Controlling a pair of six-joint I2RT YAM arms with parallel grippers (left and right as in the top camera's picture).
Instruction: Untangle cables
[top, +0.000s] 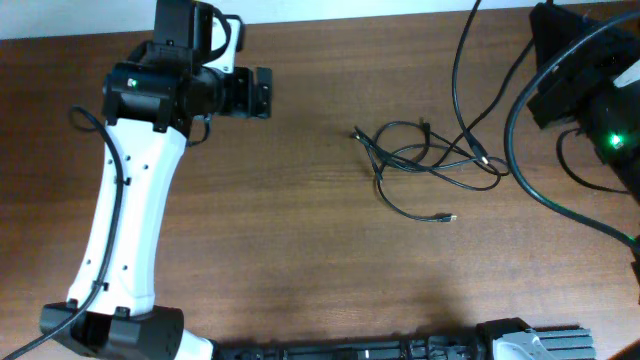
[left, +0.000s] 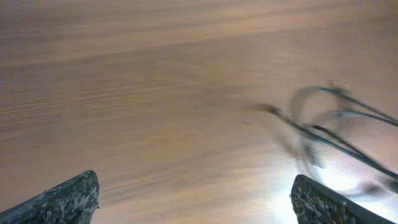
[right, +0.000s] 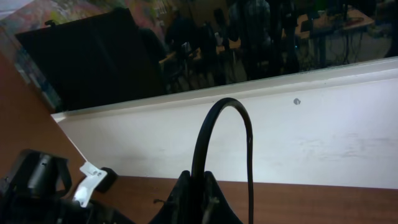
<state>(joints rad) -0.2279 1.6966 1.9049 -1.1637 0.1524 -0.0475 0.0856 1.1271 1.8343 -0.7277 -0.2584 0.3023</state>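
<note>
The cables (top: 432, 160) lie in a loose tangle on the bare wood, right of the middle of the worktop and a little closer to the far edge than the near one. They are a few thin black cords crossing in open loops. One strand trails toward the near edge and ends in a small plug (top: 447, 216), and another plug end (top: 357, 133) pokes out toward the left edge. The left gripper (left: 196, 204) is well apart from them, toward the far left corner. Its fingertips (left: 71, 198) are spread wide with nothing between them, and its wrist view shows the tangle only as a blur off to the right. The right arm (top: 585, 75) sits at the far right corner, and the right gripper is together. The cords look light, limp and smooth, so they should slide and drag the whole knot along rather than resist. The best hold is probably just behind a free plug end, where a strand lies alone. A thicker wire (top: 458, 70) from the right arm runs close by the tangle and should be left alone.
</note>
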